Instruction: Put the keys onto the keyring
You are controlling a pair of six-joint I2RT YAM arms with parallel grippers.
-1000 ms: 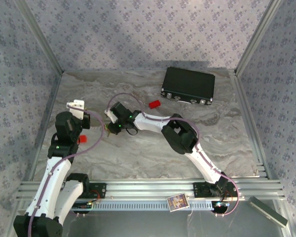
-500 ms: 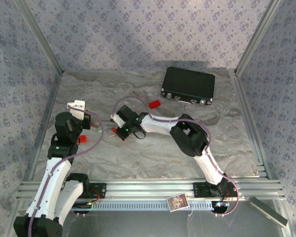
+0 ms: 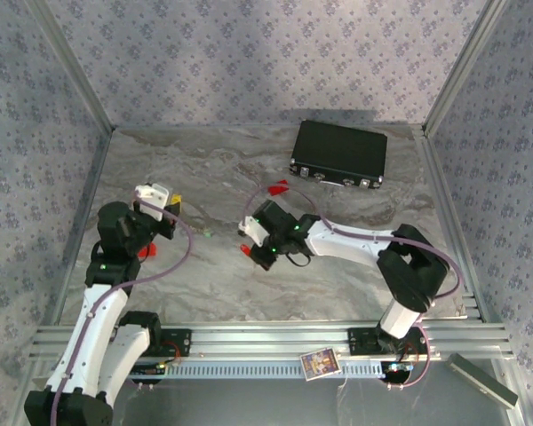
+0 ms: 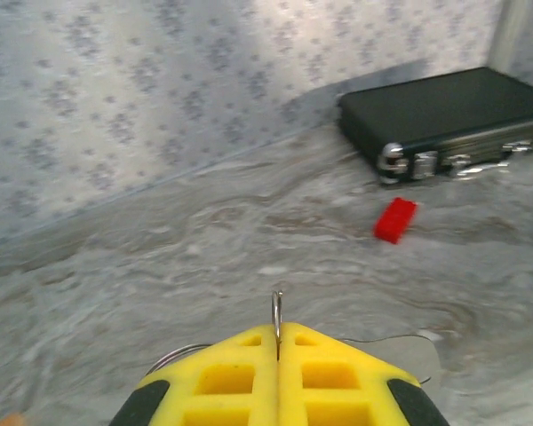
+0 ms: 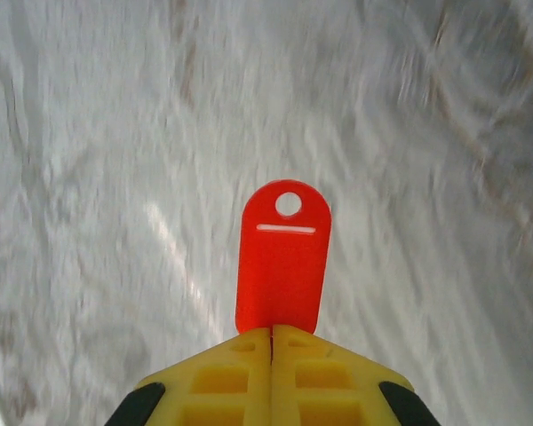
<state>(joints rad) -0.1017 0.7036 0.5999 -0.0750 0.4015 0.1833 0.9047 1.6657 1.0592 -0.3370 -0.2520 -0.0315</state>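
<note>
Since the earlier frame the right arm has swung away from the left arm, out toward mid-desk. From above, the right tool (image 3: 256,247) carries something red. The left tool (image 3: 171,206) hangs well apart, and what looks like the green key (image 3: 208,234) hangs from the keyring it holds. Left wrist: that tool is clamped on the keyring (image 4: 276,306), its thin edge upright. Right wrist: the tool pinches the red key (image 5: 282,266), holed head sticking out. The green key is already threaded, so the red one is left to do.
</note>
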